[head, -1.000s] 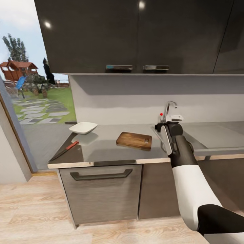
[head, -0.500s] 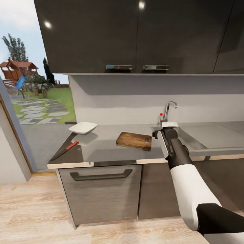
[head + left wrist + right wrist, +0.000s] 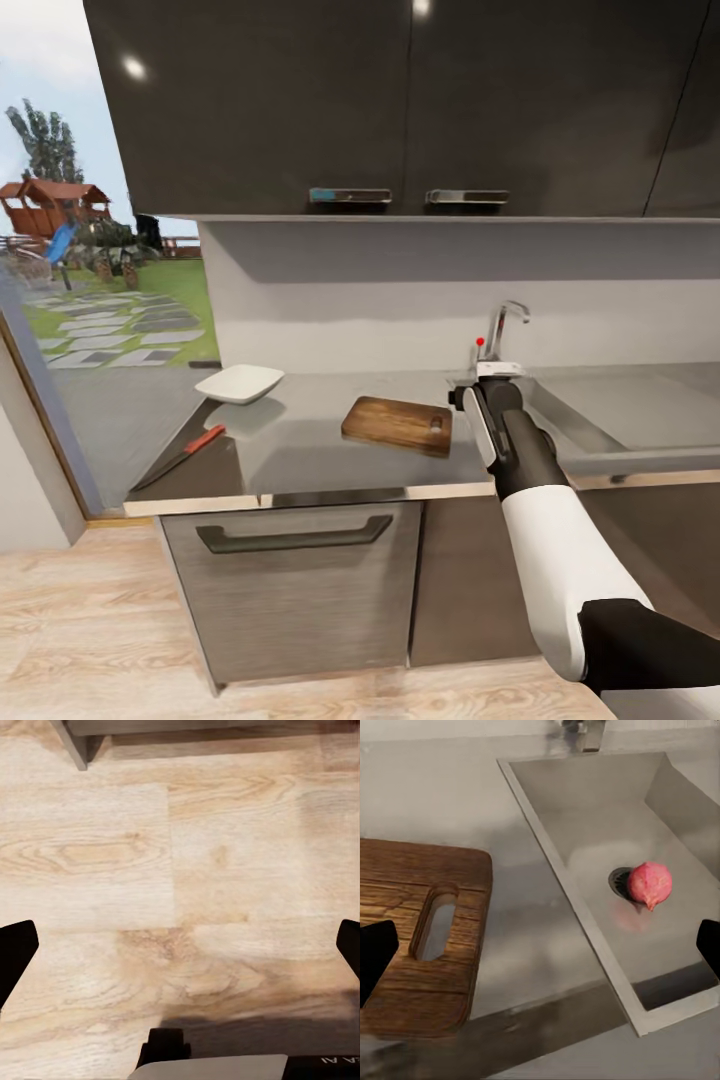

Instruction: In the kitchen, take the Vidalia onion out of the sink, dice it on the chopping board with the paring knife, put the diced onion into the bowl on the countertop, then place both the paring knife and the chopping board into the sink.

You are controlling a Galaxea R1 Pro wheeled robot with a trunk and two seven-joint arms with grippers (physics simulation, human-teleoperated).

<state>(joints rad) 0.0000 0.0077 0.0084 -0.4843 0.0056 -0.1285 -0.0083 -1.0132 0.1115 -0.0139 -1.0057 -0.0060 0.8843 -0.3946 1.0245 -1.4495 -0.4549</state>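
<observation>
Now, here is how it is looking from where I am standing.

Change: the right arm has shifted only slightly near the tap over the last second, and the whole view is shifting a little, so the camera is moving too.
Meaning: I judge the reach for the onion is only beginning; nothing is lifted yet.
Right gripper (image 3: 540, 945): its fingers are standing wide apart at the edges of the wrist view, holding nothing, hovering over the desk (image 3: 300, 440) between board and sink.
Left gripper (image 3: 180, 945): spread wide, empty, pointing down at the plank floor (image 3: 187, 870).
Vidalia onion (image 3: 649, 885): lying in the basin, touching the drain.
Chopping board (image 3: 397, 424): lying flat just beside the sink.
Paring knife (image 3: 180, 457): resting near the desk's left end.
Bowl (image 3: 239, 383): sitting behind the knife, well apart from the board.
Writing: a few pale letters are showing at the corner of the left wrist view, too cropped to read.
</observation>
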